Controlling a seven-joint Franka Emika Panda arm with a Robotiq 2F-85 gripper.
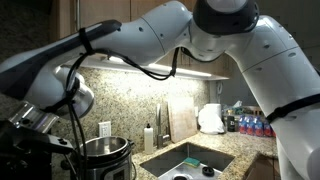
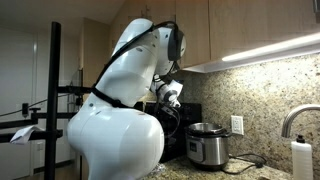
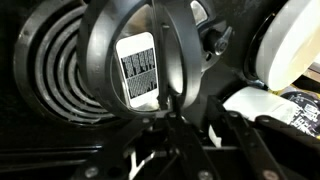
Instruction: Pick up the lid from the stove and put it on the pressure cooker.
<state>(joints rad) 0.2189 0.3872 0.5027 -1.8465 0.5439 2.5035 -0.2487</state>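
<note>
Up close in the wrist view, the pincer [image 3: 172,125] has its jaws drawn narrow, but they are opening and hold nothing yet. The lid lies on the stove right in front of the pincer, its round black frame filling the middle of the shot, with a white label [image 3: 136,82] facing the camera. Past the lid, off to the pincer's left, a coil burner [image 3: 50,72] shows its dark rings. In an exterior view the pincer [image 2: 172,97] hangs above the stove [image 2: 180,127], and the lid is still on the stove. The pressure cooker [image 2: 207,147] sits on the table lower down and off to one side of the pincer, well apart from it. Its top is uncovered, and the steel pot shows inside the black rim [image 1: 105,152].
</note>
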